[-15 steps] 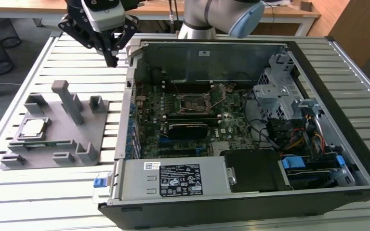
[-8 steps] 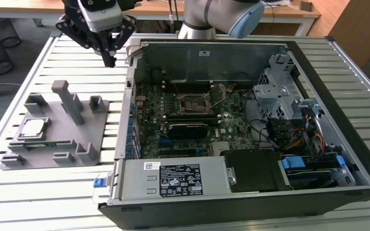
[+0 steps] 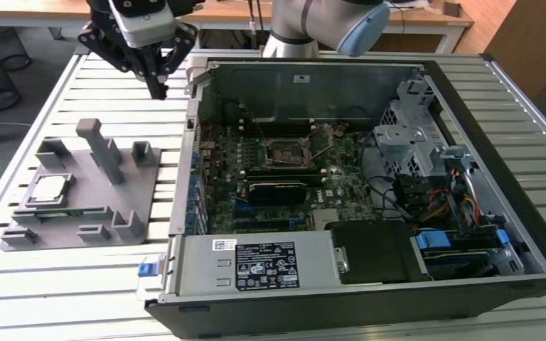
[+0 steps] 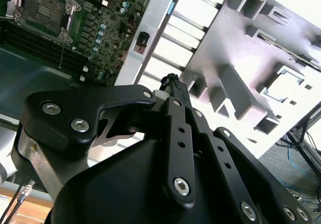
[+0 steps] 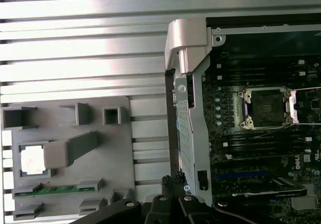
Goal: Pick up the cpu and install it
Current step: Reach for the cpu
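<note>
Squarely flat cpu [image 3: 47, 187], silver face upward

Apart from DELL on the motherboard, no print is legible, not even on the black label [image 3: 265, 266] on the power supply [image 3: 202, 273].

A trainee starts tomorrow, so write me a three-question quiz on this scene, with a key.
1. True or false: the cpu already sits in the motherboard socket.
2. What lies beside the cpu in the grey fixture? A) a green memory stick B) a screwdriver C) a fan
3. Fill in: the gripper is shut and holds ____.
Key: 1 false; 2 A; 3 nothing.
</note>
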You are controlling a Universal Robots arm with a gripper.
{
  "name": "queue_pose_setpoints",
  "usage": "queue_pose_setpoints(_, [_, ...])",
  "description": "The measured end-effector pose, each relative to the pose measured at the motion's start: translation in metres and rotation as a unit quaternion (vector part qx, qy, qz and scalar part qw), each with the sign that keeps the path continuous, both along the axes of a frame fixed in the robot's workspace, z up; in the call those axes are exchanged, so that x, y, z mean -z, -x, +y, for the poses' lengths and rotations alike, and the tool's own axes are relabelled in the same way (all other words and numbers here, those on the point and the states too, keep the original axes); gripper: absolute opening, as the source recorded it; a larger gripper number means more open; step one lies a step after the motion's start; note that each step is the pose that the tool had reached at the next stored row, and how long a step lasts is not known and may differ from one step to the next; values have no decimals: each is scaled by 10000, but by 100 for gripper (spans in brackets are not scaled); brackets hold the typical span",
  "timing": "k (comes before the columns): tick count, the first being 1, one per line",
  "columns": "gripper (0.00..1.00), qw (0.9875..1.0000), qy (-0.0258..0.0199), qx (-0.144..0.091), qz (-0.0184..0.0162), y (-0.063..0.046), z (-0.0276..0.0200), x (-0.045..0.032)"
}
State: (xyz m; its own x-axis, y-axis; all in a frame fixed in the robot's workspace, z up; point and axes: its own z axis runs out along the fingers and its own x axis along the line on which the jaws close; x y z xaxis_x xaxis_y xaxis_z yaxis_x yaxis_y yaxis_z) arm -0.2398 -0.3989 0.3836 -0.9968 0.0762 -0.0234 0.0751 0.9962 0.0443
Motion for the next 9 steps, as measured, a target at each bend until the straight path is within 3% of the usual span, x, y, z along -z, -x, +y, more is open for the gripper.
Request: queue_pose_setpoints(9, [11, 10000, 0, 0, 0, 50, 0, 5])
